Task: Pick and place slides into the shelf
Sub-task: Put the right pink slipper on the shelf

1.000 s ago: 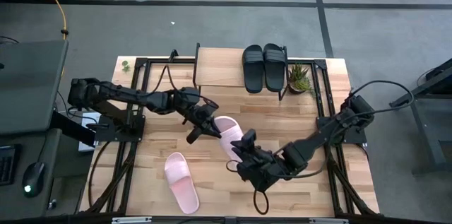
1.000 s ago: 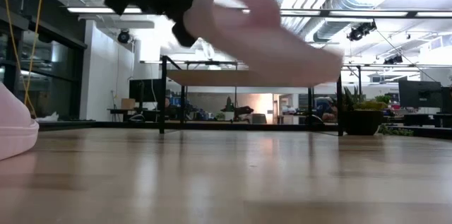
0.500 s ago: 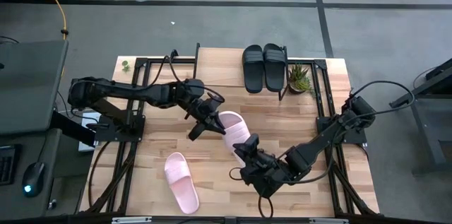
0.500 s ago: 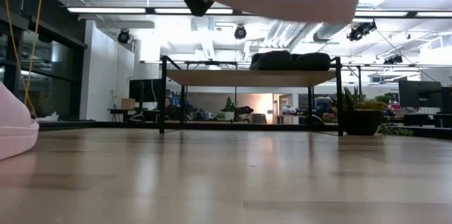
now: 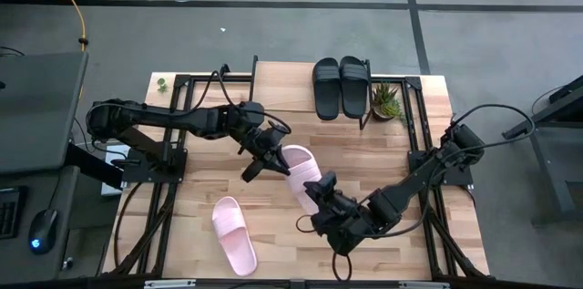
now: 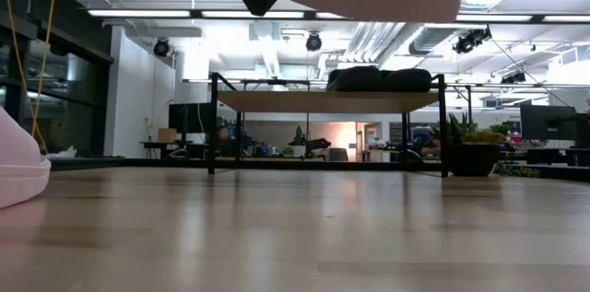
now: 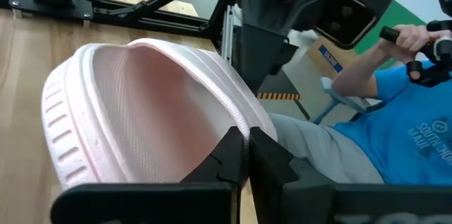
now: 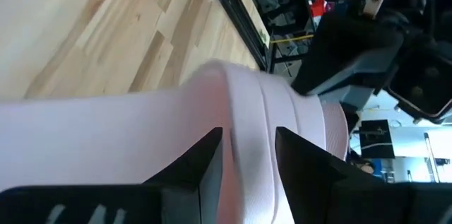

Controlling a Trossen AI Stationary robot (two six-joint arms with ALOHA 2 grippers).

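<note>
pink slide (image 5: 300, 170) | between left tool (image 5: 258, 160) and right tool (image 5: 321, 190)

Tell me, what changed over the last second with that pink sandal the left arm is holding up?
The left arm carried the pink slide up and a little toward the shelf; the low view shows it rising and levelling out. The left gripper kept hold throughout. The other pink slide and the black slides stayed put.

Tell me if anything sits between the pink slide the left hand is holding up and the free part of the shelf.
Nothing visible does. The pink slide, held by the left hand, is lifted off the table. The shelf has bare board beside the black slides.
</note>
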